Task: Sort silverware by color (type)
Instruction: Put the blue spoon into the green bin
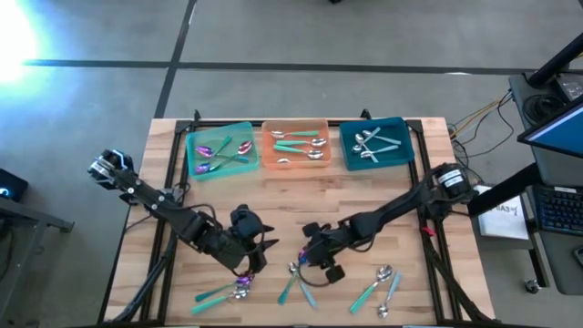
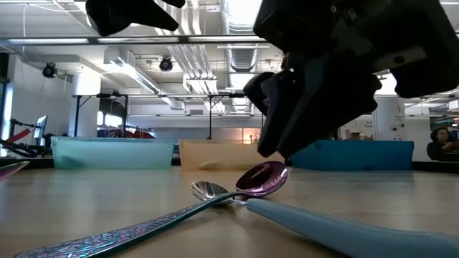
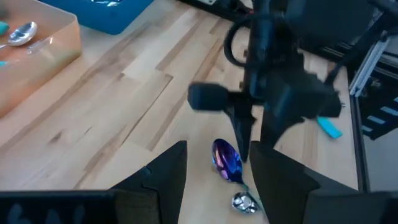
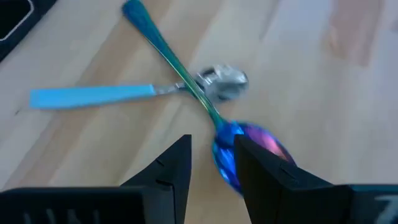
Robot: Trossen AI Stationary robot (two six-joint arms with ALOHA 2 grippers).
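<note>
At the high view's lower centre, the right gripper (image 4: 211,165), fingers narrowly apart, straddles the iridescent purple-headed spoon (image 4: 245,143) crossing a silver-headed, light-blue-handled spoon (image 4: 124,94). Close on the neck only. The left gripper (image 3: 214,171) waits alongside, open.

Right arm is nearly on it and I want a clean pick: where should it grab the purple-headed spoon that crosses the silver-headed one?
Grip the purple-headed spoon at the neck just behind its bowl, coming straight down with the right gripper open astride the stem. The silver-headed spoon crosses its handle farther back, so a grip there would likely catch both.
</note>
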